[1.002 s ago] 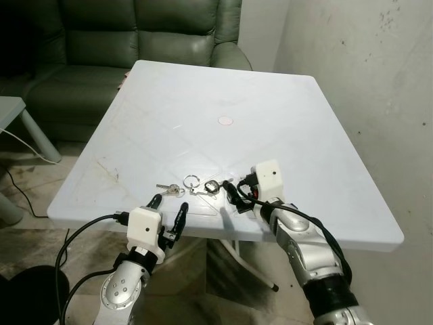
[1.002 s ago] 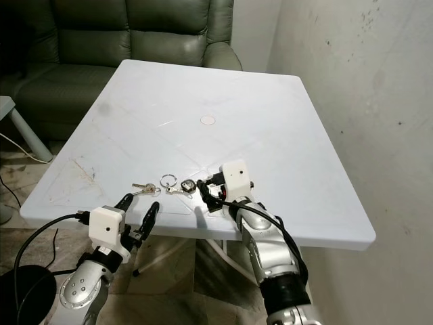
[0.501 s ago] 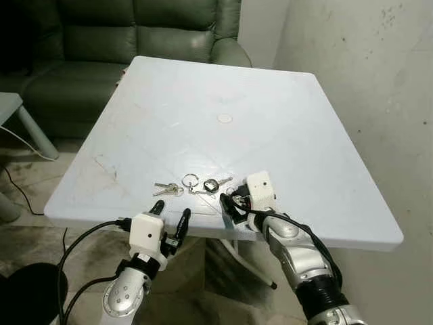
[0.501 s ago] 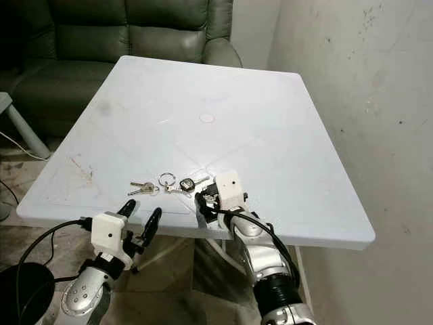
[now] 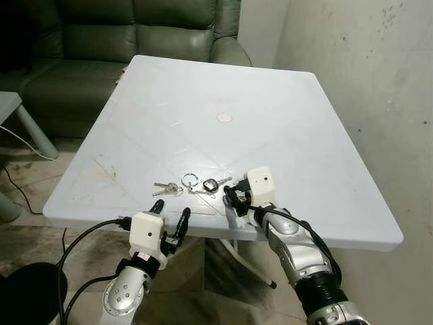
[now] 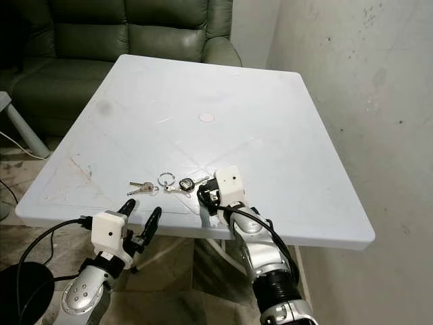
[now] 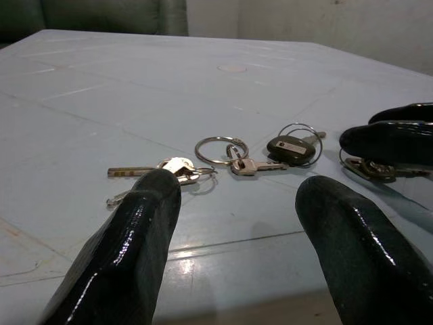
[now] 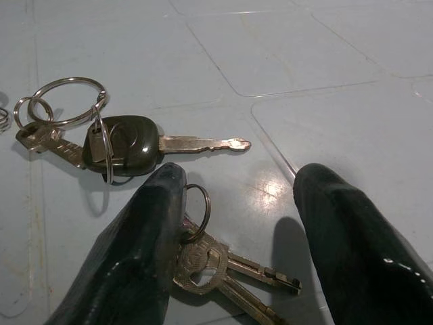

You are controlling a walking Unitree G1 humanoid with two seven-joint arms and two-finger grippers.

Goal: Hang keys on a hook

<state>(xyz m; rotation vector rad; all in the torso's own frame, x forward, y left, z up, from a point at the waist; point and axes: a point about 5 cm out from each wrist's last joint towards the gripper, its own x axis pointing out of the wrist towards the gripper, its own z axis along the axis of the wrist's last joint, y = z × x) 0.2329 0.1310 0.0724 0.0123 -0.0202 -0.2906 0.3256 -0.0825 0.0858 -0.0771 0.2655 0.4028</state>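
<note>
- Three little bunches of keys are lying on the white plastic table (image 5: 318,135), all near its front edge: a pair of brass keys (image 5: 168,189) on the left, a black-headed key (image 5: 211,184) on a split ring (image 5: 191,180) in the middle, and a small brass bunch (image 8: 223,264) right at the right gripper.
- The right gripper (image 5: 232,198) is sitting low on the table just right of the black-headed key, probably because it's lining up a pinch on that small brass bunch.
- Its fingers (image 8: 135,250) are spread fairly wide and gripping nothing yet. In the right wrist view one finger is touching or overlapping the bunch's ring and the brass keys are lying between the two fingers.
- The left gripper (image 5: 169,215) is hovering at the table's front edge, just short of the pair of brass keys. I'd guess it's just on standby.
- Its fingers (image 7: 135,250) are wide open too, empty, touching no key.
- No hook anywhere near the table that I can spot, so my read is the hanging part is a long way off, with the pickup coming first.
- Flat keys on slick plastic are looking easy to skid away.
</note>
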